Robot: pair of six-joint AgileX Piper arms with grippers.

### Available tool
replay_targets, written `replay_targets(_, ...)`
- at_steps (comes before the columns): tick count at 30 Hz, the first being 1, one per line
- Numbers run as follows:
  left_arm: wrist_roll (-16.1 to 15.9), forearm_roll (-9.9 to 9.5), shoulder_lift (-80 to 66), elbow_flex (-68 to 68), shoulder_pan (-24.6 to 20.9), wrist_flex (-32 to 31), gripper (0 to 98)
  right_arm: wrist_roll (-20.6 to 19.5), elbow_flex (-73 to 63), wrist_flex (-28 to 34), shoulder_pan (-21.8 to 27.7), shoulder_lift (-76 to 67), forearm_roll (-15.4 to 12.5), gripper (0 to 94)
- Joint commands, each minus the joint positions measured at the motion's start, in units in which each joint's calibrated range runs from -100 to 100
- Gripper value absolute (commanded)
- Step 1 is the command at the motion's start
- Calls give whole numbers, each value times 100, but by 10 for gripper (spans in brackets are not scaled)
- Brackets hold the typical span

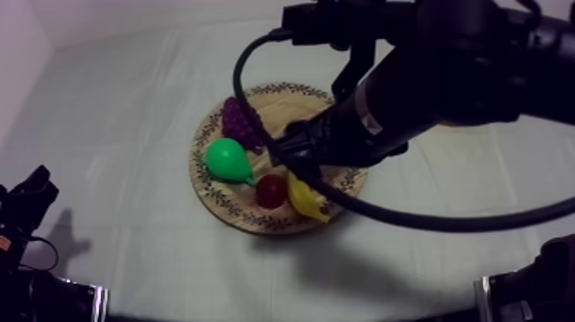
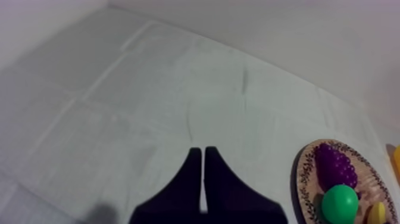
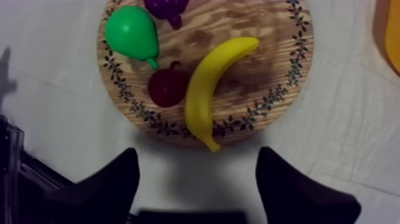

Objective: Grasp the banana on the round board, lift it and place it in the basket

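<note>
A grainy wooden board (image 3: 256, 42) bears a glossy plastic banana (image 3: 205, 89) and pear (image 3: 130, 31) on matt cloth (image 3: 357, 119).

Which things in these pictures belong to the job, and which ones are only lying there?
For the job:
- banana, lying on the board
- wooden board
- yellow basket, on the cloth beside the board
- right pincer, open, close to the banana

Only lying about:
- pear, on the board
- grapes, on the board
- small red fruit, touching the banana

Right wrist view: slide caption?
Open right gripper facing round wooden board with yellow banana, green pear, small red fruit, purple grapes.
</note>
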Motion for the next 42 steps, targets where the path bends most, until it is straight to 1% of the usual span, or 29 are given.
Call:
replay_targets(1,-1,3,-5,-1,2,0,1,7,36,-124,28,116,-23,560)
replay_targets(10,0,3,-5,-1,2,0,1,7,-41,-528,199,733,-143,562)
replay_targets(18,1,3,-5,-1,2,0,1,-37,-248,-918,394,1358,-268,599)
replay_targets(28,-1,3,-5,-1,2,0,1,-217,-512,-1050,463,2038,-329,613)
replay_targets(42,2,3,-5,-1,2,0,1,-436,-1032,-1183,672,2922,-290,595)
